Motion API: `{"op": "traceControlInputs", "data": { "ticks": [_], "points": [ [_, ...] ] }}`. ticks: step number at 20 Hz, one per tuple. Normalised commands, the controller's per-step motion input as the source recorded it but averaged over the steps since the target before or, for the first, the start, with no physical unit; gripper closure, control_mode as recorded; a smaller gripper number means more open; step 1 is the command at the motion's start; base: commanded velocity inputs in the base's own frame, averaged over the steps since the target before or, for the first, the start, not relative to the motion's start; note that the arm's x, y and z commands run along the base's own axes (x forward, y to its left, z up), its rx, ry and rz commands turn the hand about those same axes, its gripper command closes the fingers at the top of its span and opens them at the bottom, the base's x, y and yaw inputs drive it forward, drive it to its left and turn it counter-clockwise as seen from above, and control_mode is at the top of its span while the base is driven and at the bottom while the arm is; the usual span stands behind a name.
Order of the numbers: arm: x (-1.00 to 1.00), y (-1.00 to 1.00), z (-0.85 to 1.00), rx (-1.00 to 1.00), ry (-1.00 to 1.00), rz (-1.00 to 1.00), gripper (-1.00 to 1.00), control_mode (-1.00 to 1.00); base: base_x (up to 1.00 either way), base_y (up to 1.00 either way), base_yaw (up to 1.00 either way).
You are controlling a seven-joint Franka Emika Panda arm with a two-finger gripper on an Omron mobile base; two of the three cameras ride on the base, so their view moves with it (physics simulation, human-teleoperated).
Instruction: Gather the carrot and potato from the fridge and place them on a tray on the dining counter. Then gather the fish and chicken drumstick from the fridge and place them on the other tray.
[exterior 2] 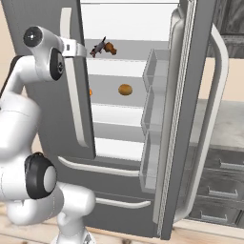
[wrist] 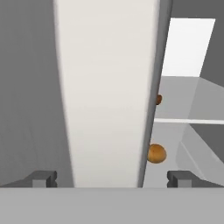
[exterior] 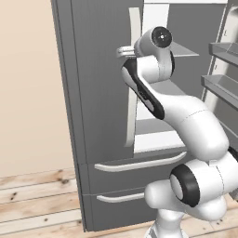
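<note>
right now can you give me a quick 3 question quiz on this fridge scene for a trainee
1. True or false: the right fridge door stands open.
2. The gripper jaws are: A open, B shut on the potato.
3. What tall pale part do the jaws straddle?

Key: 1 true. 2 A. 3 the left door handle.

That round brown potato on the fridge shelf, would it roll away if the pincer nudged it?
Probably. The potato looks smooth and nearly round, lying loose on a flat shelf, so a nudge could set it rolling. It looks firm, so the open pincer should grip it without squashing.
</note>
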Motion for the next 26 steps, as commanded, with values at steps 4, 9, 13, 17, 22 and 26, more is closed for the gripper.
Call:
{"op": "traceControlInputs", "data": {
  "ticks": [4, 9, 13, 17, 22, 26],
  "points": [
    [0.34, 0.0, -0.07, 0.0, -0.01, 0.0, -1.0, -1.0, 0.0, 0.0, 0.0],
    [0.52, 0.01, -0.15, 0.0, 0.01, 0.0, 1.0, -1.0, 0.0, 0.0, 0.0],
    [0.04, -0.02, -0.16, 0.0, 0.09, -0.03, 1.0, -1.0, 0.0, 0.0, 0.0],
    [-0.01, 0.3, -0.03, 0.0, 0.05, -0.03, 1.0, -1.0, 0.0, 0.0, 0.0],
    [-0.56, 0.5, 0.0, 0.0, 0.01, 0.05, 1.0, -1.0, 0.0, 0.0, 0.0],
    [-0.86, 0.8, 0.0, 0.0, 0.0, 0.11, 1.0, -1.0, 0.0, 0.0, 0.0]
  ]
}}
